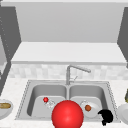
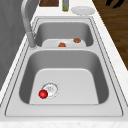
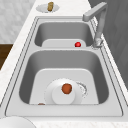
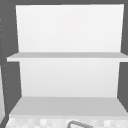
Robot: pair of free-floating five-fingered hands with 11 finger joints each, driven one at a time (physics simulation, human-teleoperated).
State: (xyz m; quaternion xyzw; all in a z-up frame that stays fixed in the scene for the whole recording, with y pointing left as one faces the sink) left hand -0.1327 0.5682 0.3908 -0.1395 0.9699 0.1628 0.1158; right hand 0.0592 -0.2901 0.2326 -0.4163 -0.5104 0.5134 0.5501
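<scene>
Front view: right hand [image 1: 106, 117], fingers curled and holding nothing, hovers in front of the counter, clear of the sink and the white plate [image 1: 93, 112] bearing a brown ball [image 1: 88, 108] in the right basin; best approached from above.

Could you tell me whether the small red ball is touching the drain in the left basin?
Touching: the left side view shows the small red ball overlapping the drain rim.

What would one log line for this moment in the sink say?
robot hand: in front of counter, clear of sink and plate | plate: in right basin, brown ball on it | small red ball: left basin, beside drain
</scene>
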